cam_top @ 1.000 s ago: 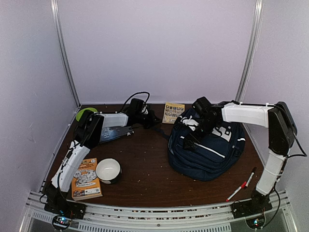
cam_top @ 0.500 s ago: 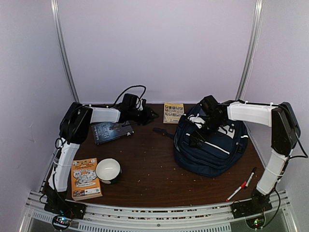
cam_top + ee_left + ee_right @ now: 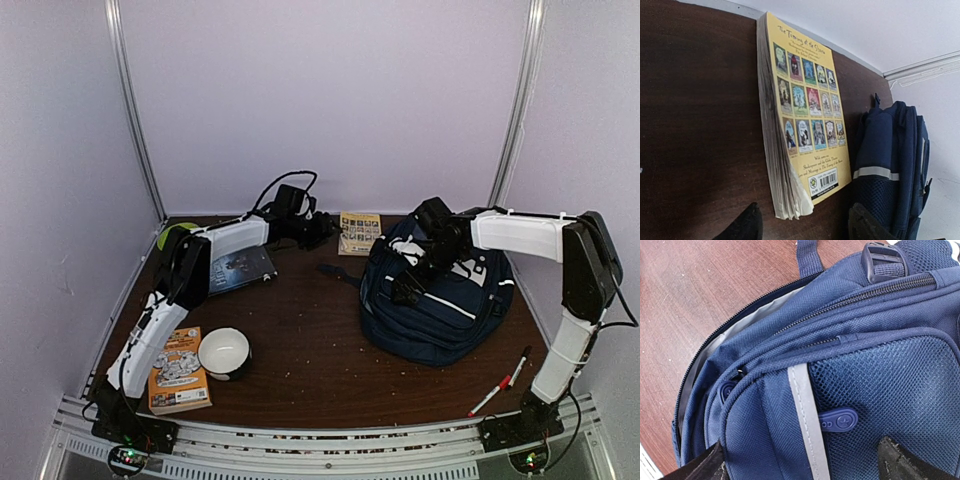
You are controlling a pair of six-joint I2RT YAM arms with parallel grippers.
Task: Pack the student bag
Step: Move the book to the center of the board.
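Observation:
The student bag (image 3: 445,300), navy blue with white trim, lies at the right of the table, and its main zip gapes on grey lining (image 3: 735,335). My right gripper (image 3: 410,285) is open and low over the bag's front. In the right wrist view its fingertips (image 3: 900,460) stand wide apart on either side of the white stripe and a blue zip pull (image 3: 837,420). My left gripper (image 3: 315,228) is open at the back of the table. A yellow paperback (image 3: 805,115) lies just ahead of the left gripper (image 3: 805,227), its near corner between the fingertips without touching them.
A dark book (image 3: 240,268) lies under the left arm and a green object (image 3: 170,235) sits at the back left. An orange book (image 3: 178,370) and a white bowl (image 3: 224,352) are at the front left. Two markers (image 3: 500,385) lie at the front right.
My left gripper has gone from shut to open and risen a little. The bag, with my right gripper over it, shifted a little to the right and back.

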